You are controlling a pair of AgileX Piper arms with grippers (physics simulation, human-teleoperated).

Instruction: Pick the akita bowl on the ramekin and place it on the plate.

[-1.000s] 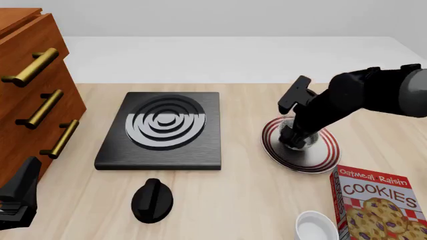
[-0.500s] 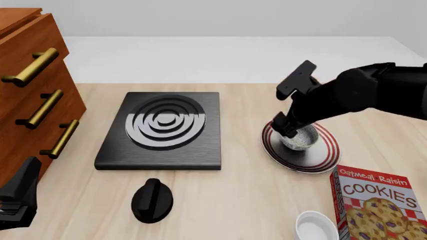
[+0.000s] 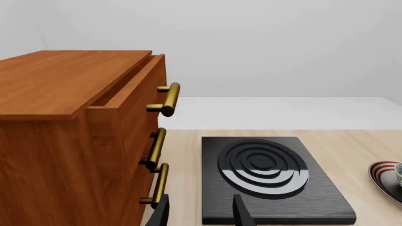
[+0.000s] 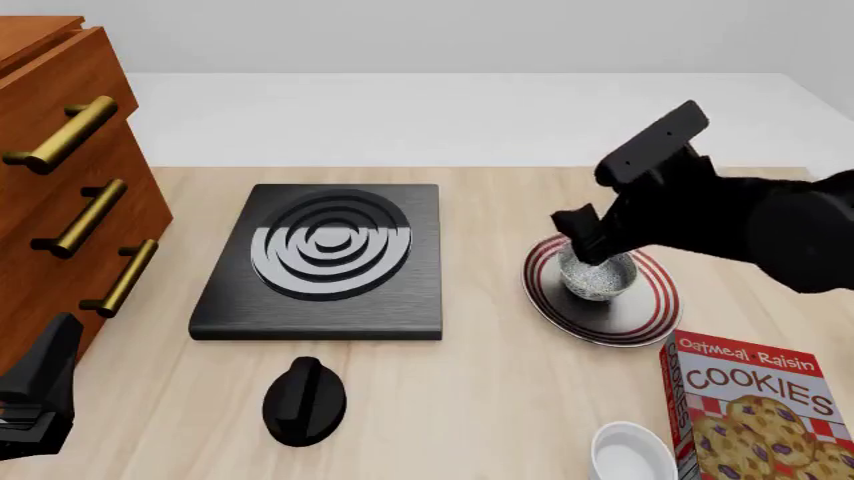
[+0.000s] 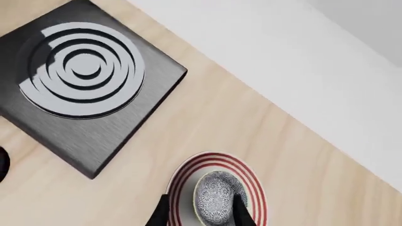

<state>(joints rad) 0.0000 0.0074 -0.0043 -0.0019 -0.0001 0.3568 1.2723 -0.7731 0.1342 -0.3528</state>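
Resting upright on the plate (image 4: 641, 310), the akita bowl (image 4: 597, 277) sits directly below the right fingers (image 4: 583, 232), spread and released.

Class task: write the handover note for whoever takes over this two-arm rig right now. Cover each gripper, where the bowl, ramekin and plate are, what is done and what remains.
Right gripper: open, empty, just above the akita bowl.
Left gripper: open, empty, parked near the drawer cabinet.
Akita bowl: upright on the plate, right of the stove burner.
Ramekin: empty, at the near table edge beside the cookie box.
Done: bowl placed on the plate and let go.
Left: take the right arm clear.
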